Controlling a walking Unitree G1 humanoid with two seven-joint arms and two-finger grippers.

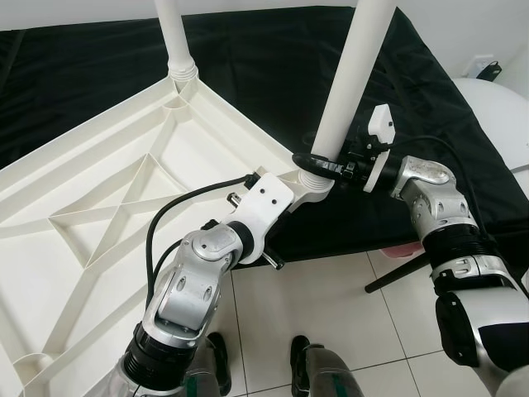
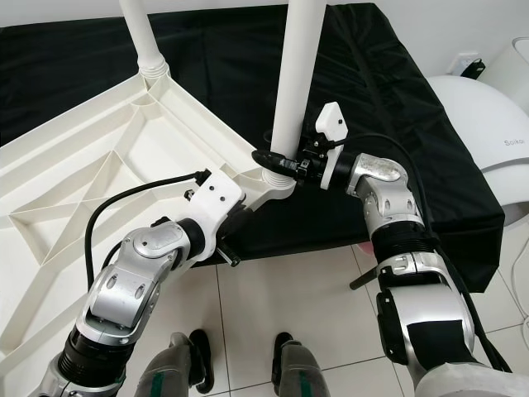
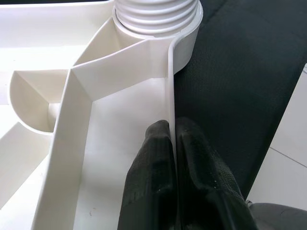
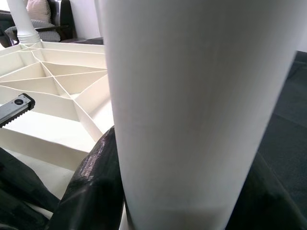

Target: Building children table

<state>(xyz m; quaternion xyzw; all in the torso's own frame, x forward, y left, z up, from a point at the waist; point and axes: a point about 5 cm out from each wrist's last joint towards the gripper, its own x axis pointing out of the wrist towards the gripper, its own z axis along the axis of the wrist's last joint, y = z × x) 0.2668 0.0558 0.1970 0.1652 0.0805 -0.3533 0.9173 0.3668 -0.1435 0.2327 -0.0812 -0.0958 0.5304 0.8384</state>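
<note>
Tabletop (image 1: pixel 99 165) is steadied by the left gripper (image 3: pixel 172 139), pinched on its rim, so the leg (image 1: pixel 351 83), clasped near its base by the right gripper (image 1: pixel 318 161), can be seated in its corner socket.

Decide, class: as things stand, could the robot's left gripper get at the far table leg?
Probably not. The left gripper is pinching the tabletop's rim beside the near leg. The far leg stands at another corner, so it must let go first.

One upturned white tabletop (image 1: pixel 107 165); two upright table legs (image 1: pixel 351 78) (image 1: pixel 175 37); two claws (image 2: pixel 273 157) (image 3: pixel 175 143).
</note>
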